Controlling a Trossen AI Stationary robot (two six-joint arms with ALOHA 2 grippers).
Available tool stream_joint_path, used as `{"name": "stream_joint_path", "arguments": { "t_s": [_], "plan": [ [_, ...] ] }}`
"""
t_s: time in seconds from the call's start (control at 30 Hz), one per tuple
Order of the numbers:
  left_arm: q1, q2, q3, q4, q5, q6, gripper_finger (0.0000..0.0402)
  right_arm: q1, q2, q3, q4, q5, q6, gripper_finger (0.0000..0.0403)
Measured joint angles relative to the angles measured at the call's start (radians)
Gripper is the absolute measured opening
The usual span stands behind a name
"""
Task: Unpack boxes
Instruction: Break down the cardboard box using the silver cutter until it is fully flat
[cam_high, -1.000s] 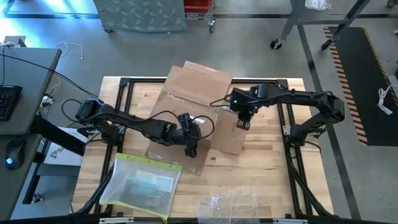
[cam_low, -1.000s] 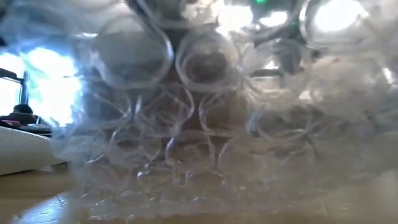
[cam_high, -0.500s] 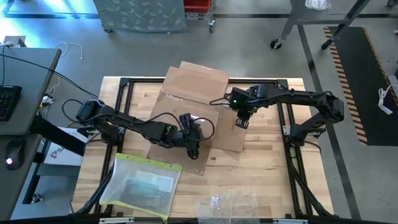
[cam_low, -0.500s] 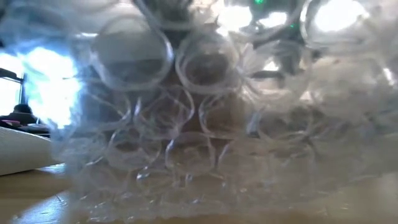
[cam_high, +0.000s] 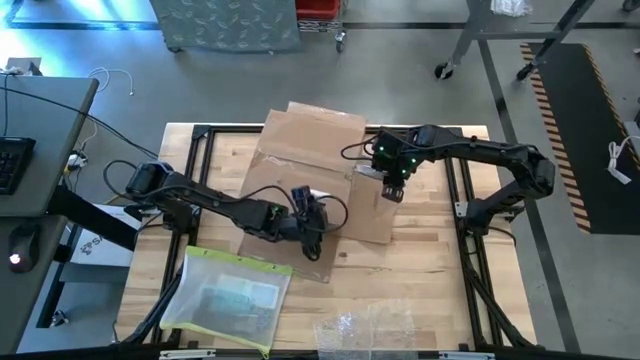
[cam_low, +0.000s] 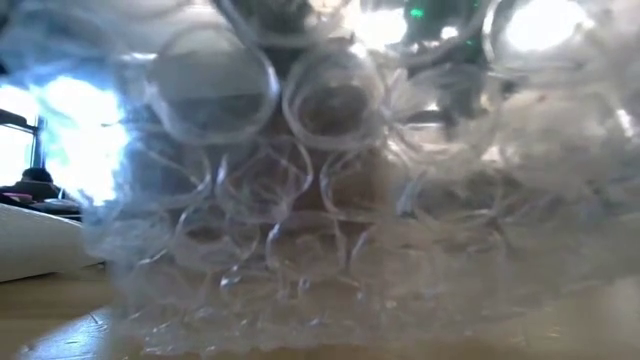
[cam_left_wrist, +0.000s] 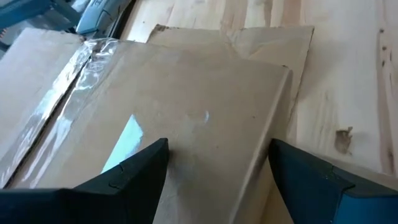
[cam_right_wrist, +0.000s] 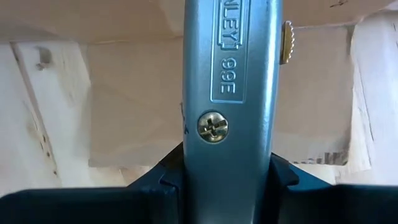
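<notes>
Cardboard carton (cam_high: 310, 170): left gripper (cam_high: 312, 243) spread over edge; right gripper (cam_high: 392, 192) clamps utility knife (cam_right_wrist: 231, 93).

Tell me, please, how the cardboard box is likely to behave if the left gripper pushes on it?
The cardboard box lies low with flaps spread on bare wood, so it would probably slide rather than tip. The left gripper is open astride a panel edge, which may flex. The tape looks wrinkled, perhaps loosening.

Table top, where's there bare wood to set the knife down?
Bare wood lies right of the cardboard carton, below the right gripper holding the utility knife, and above the bubble wrap. Crowded: centre, where the left gripper straddles a flap, and front left, under the clear sleeve.
</notes>
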Motion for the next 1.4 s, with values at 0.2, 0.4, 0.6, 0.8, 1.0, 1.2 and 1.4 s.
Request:
{"name": "stream_joint_path", "arguments": {
  "t_s": [0.2, 0.4, 0.6, 0.8, 1.0, 1.2, 1.4],
  "plan": [
    [-0.001, 0.028, 0.002, 0.006, -0.047, 0.002, 0.0257, 0.024, 0.0, 0.0, -0.009, 0.053, -0.012, 0.0093],
    [-0.002, 0.029, 0.001, 0.02, -0.065, 0.003, 0.0257, 0.052, -0.002, 0.0, -0.026, 0.049, -0.047, 0.0093],
    [0.001, 0.032, -0.001, 0.043, -0.066, 0.003, 0.0257, 0.037, -0.002, 0.0, -0.025, 0.101, -0.002, 0.0093],
    [-0.006, 0.033, -0.002, 0.045, -0.077, 0.017, 0.0257, -0.008, -0.002, 0.0, -0.023, 0.081, -0.001, 0.0093],
    [-0.007, 0.033, -0.002, 0.043, -0.075, 0.027, 0.0257, -0.043, -0.002, 0.0, -0.011, 0.081, 0.001, 0.0093],
    [-0.008, 0.033, -0.002, 0.04, -0.072, 0.071, 0.0257, -0.062, -0.001, 0.0, 0.003, 0.027, -0.046, 0.0093],
    [-0.011, 0.032, -0.002, 0.038, -0.067, 0.073, 0.0257, -0.049, 0.013, 0.0, 0.002, 0.018, -0.11, 0.0093]
  ]
}}
